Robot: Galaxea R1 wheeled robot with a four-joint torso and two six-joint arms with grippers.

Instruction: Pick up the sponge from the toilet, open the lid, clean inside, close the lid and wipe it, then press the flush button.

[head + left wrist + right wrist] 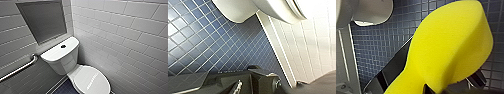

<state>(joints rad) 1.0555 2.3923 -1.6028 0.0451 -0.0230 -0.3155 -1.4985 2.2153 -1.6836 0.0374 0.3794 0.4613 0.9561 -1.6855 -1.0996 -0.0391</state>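
**Right wrist view: yellow sponge clamped over the blue floor**

The right gripper (436,72) was closed on the sponge (448,45). A dark finger (392,68) lay along one side of it and another dark part showed on the far side, with the foam pinched narrow between them. The sponge hung in the air above the dark blue tiled floor (373,37), apart from the toilet, whose white underside curved in nearby.

From the head view, the toilet (62,62) stood in the corner of the white-tiled walls with its lid (91,80) down flat over the bowl. The flush button (63,46) sat dark and round in the middle of the tank cover. A metal grab bar (18,68) ran along the wall beside the tank, under a grey panel (42,20).

The left gripper (253,82) hung low over the floor near the bowl's base. I could not tell whether it was open or closed.
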